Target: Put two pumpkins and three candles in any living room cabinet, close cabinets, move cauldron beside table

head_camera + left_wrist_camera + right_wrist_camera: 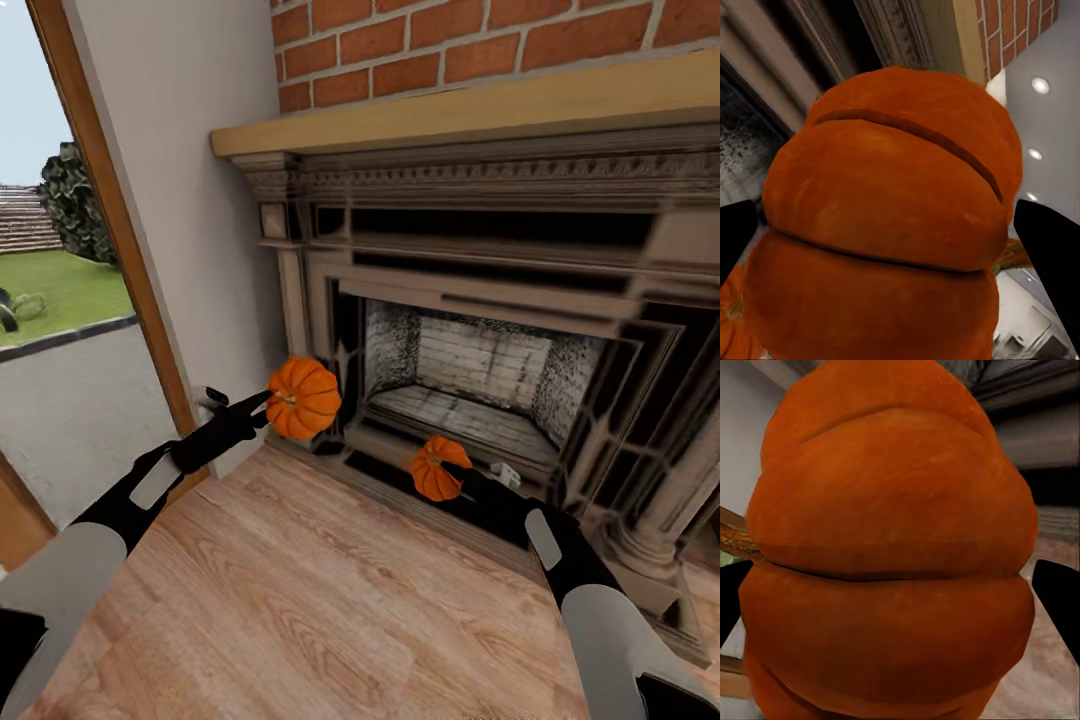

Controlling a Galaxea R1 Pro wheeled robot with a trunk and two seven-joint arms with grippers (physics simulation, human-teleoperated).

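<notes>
My left claw [262, 403] is clamped on one pumpkin [303, 397], lifted before the fireplace's [480, 380] left edge; my right claw [458, 478] grips the second pumpkin [437, 468] over the hearth's front edge.

A stone fireplace [480, 390] with a tan mantel [450, 115] spans centre to three o'clock, red brick wall [480, 40] at twelve. Wood floor [300, 600] lies at six; a glass door [60, 300] showing lawn at nine.
</notes>
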